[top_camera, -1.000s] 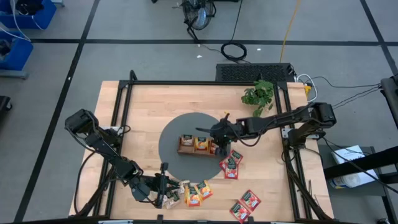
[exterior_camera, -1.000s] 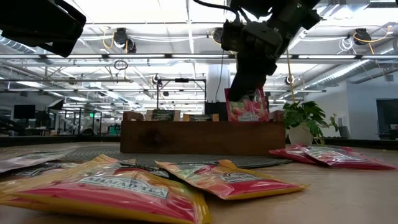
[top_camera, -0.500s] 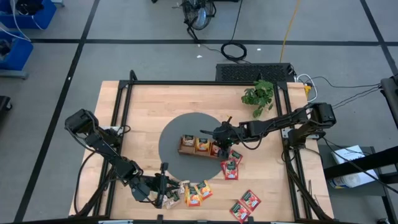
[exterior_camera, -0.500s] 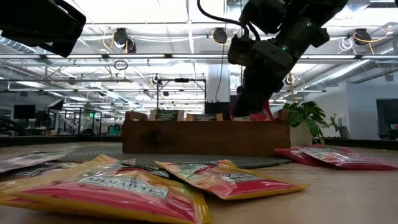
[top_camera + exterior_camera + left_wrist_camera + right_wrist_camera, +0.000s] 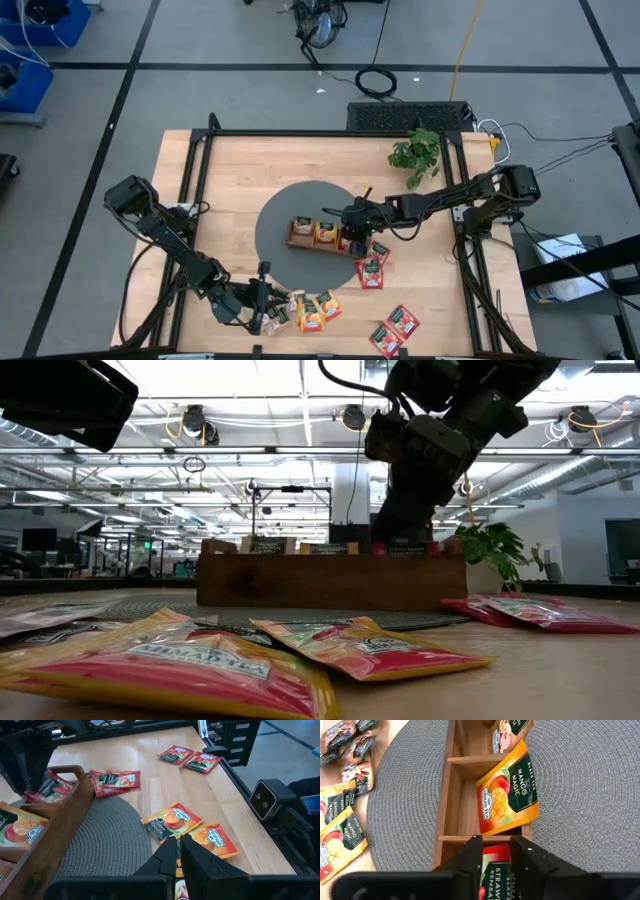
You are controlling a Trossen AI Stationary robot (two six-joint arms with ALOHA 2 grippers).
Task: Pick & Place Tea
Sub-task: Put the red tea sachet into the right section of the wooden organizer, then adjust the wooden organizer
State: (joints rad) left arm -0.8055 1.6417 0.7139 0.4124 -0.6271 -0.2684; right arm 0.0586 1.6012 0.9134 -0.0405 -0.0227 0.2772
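While the right gripper (image 5: 495,857) hangs over the wooden tray (image 5: 451,795), its parted fingers half hide a red sachet (image 5: 495,865) in the end compartment; the left gripper (image 5: 178,851) waits closed near orange sachets (image 5: 172,820).

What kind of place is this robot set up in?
Probably a lab or industrial workshop: a wooden table with a black frame on a grey tiled floor, exposed ceiling ducts and strip lights, and cables lying about.
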